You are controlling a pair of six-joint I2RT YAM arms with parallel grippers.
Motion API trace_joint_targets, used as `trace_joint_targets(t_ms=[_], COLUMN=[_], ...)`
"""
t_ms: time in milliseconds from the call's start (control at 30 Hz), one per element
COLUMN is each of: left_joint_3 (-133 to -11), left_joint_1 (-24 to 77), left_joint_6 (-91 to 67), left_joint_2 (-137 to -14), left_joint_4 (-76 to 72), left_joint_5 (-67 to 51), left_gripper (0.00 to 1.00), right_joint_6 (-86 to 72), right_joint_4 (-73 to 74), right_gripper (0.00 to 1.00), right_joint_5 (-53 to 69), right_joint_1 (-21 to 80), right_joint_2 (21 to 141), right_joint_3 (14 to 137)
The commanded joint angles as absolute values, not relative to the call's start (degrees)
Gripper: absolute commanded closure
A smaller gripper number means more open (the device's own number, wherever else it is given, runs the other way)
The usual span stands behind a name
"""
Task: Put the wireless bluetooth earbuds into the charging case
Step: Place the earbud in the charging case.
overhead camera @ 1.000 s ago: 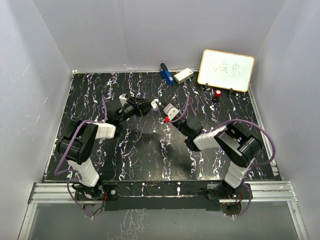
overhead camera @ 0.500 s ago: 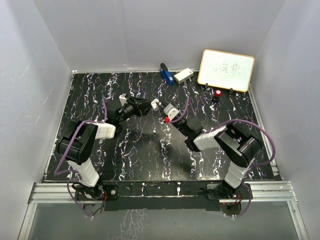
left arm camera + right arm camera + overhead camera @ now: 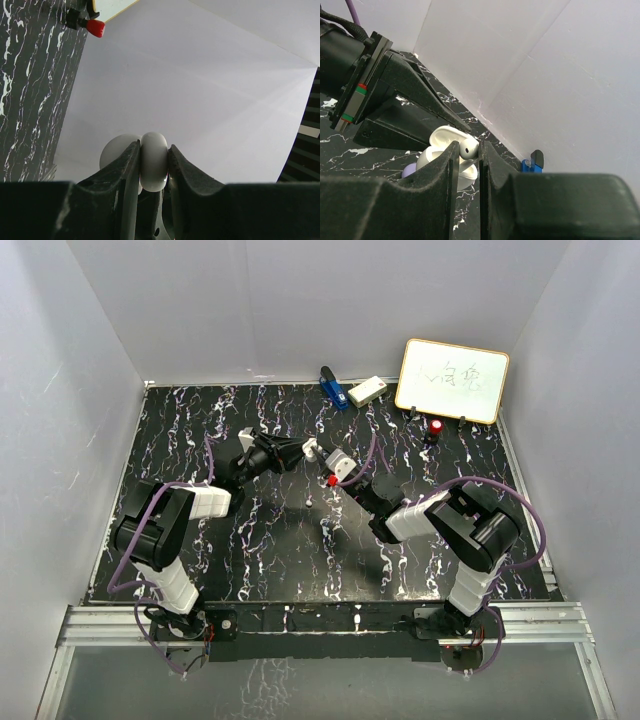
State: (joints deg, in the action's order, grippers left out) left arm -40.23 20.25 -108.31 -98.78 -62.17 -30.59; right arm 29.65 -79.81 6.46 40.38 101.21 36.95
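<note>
Earbud [image 3: 468, 148] pinched by right fingers [image 3: 451, 172] beside open charging case [image 3: 153, 161] clamped in left fingers [image 3: 126, 167]; arms [image 3: 420, 515] angled inward.

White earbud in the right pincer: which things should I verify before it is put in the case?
1. Grip of right pincer on white earbud: ok.
2. Grip of left pincer on charging case: ok.
3. Case lid open: ok.
4. Earbud close to the case opening: ok.
5. Free socket inside the case: cannot tell.
</note>
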Motion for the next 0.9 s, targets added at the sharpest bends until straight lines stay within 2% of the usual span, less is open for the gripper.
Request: trace_joint_targets(t_ms=[0, 867], left_joint_3=[-42.01, -43.36], left_joint_1=[20.46, 20.27], left_joint_6=[-108.37, -108.72], left_joint_2=[-95.23, -96.52], left_joint_4=[-63.72, -63.98], left_joint_5=[-30.63, -27.95], left_gripper=[1.0, 1.0], right_joint_6=[29.18, 26.72], right_joint_4=[-84.29, -82.88], right_gripper=[1.0, 1.0], right_joint_5=[6.99, 8.41], right_joint_1=[40.13, 40.33], right_joint_2=[101.05, 97.38], right_joint_3=[37.13, 34.5])
